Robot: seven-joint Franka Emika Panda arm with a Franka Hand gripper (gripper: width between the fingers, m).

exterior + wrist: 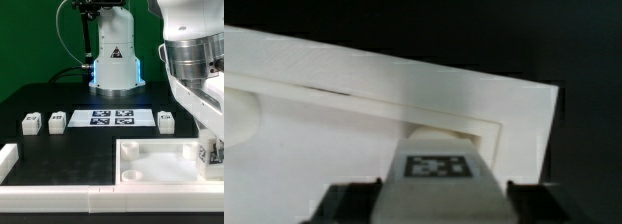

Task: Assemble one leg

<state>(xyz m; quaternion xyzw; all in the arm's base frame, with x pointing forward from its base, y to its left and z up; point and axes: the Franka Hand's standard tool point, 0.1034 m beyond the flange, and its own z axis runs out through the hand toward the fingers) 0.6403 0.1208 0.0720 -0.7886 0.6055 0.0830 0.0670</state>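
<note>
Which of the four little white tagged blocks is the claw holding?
The leg in the gripper, at a corner of the big white tray. The other three legs lie free on the black table, in line with the marker board.

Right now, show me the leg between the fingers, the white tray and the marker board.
leg (438,165): wrist view, its tag face.
white tray (160,146): exterior view, back wall.
marker board (112,117): exterior view, centre.
</note>
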